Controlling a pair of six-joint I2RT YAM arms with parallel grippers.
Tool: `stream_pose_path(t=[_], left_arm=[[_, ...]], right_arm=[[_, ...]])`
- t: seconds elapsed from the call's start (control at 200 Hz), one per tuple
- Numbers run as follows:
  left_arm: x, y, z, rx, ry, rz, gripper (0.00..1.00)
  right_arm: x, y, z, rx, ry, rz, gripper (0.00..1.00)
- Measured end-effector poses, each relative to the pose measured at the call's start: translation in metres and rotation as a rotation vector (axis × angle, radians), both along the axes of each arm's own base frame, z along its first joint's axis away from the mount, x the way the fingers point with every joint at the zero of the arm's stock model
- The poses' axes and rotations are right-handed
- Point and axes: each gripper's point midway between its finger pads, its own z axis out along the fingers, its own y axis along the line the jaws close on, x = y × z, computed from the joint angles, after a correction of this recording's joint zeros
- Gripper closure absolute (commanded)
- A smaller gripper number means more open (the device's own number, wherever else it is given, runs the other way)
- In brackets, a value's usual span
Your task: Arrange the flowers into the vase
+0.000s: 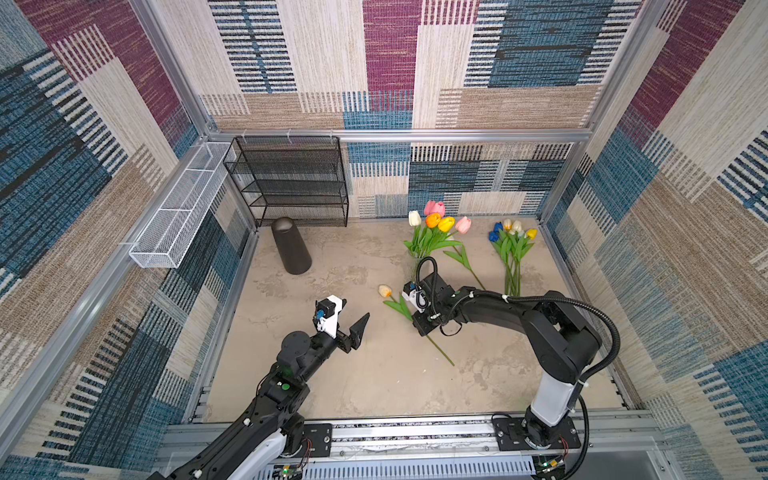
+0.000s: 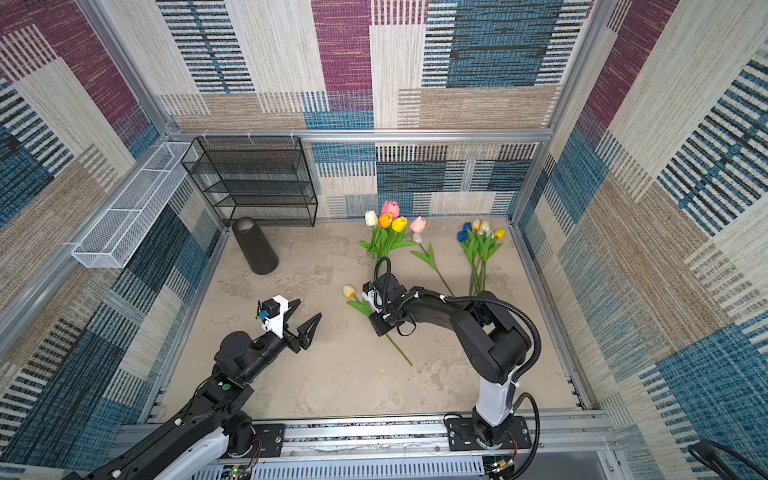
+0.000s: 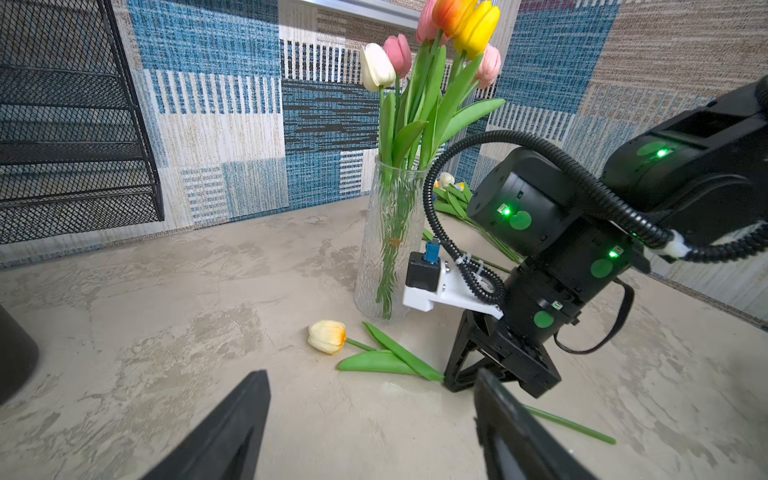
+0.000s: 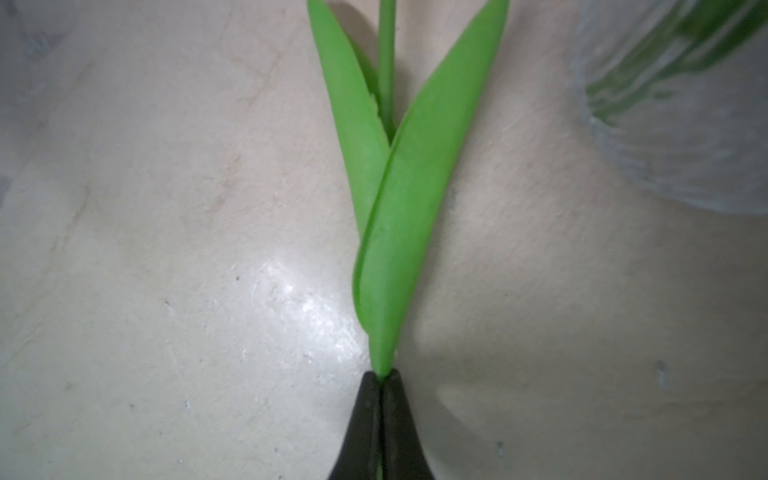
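Vase: one, clear glass, standing upright, holding six flowers.
Bundle: five tulips lying together on the table, right of the vase; two blue, two pale, one yellow.
Loose tulip: one, lying between vase and bundle.
Cream tulip: one, lying just in front of the vase.
Right gripper: pinching the cream tulip's stem, fingers pressing together.
Left gripper: hovering apart, fingers spreading wide, gripping nothing.

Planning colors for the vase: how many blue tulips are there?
2 blue tulips, side by side in the loose bunch lying at back right; more may hide underneath.
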Motion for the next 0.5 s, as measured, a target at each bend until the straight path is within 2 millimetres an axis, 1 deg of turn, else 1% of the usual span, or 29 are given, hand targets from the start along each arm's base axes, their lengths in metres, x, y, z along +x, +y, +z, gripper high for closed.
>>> stream_pose_path(t=[0.07,0.125,0.185,0.22,0.29,0.341,0.351,0.401,0.426,0.456,0.491,0.501], left_arm=[[0.001,0.0,-0.001,0.005,0.002,0.002,0.19],[0.001,0.0,-0.003,0.008,0.007,0.003,0.19],[0.001,0.001,-0.003,0.009,0.008,0.009,0.19],[0.002,0.002,-0.002,0.008,0.005,0.013,0.19],[0.003,0.005,0.001,0.003,-0.005,0.032,0.19],[0.002,0.007,0.004,-0.002,-0.015,0.04,0.2],[0.002,0.008,0.005,-0.004,-0.018,0.044,0.2],[0.003,0.01,0.008,-0.01,-0.031,0.06,0.2],[0.003,0.011,0.01,-0.012,-0.038,0.063,0.2],[0.004,0.013,0.012,-0.015,-0.045,0.075,0.2],[0.005,0.015,0.014,-0.017,-0.053,0.087,0.2],[0.005,0.015,0.014,-0.017,-0.056,0.088,0.2]], right_arm=[[0.0,-0.003,0.002,-0.029,0.007,-0.005,1.0],[0.001,-0.002,0.009,-0.025,0.009,-0.004,1.0],[0.003,0.006,0.026,0.013,-0.005,0.01,1.0],[0.005,0.012,0.041,0.049,-0.024,0.026,1.0],[0.014,0.029,0.083,0.149,-0.086,0.059,1.0],[0.02,0.044,0.121,0.24,-0.152,0.094,1.0],[0.021,0.045,0.126,0.251,-0.16,0.098,1.0],[0.023,0.056,0.164,0.337,-0.233,0.134,1.0],[0.024,0.06,0.186,0.388,-0.279,0.151,1.0],[0.025,0.064,0.209,0.438,-0.336,0.167,1.0],[0.025,0.066,0.241,0.508,-0.419,0.185,1.0],[0.024,0.067,0.246,0.52,-0.434,0.188,1.0]])
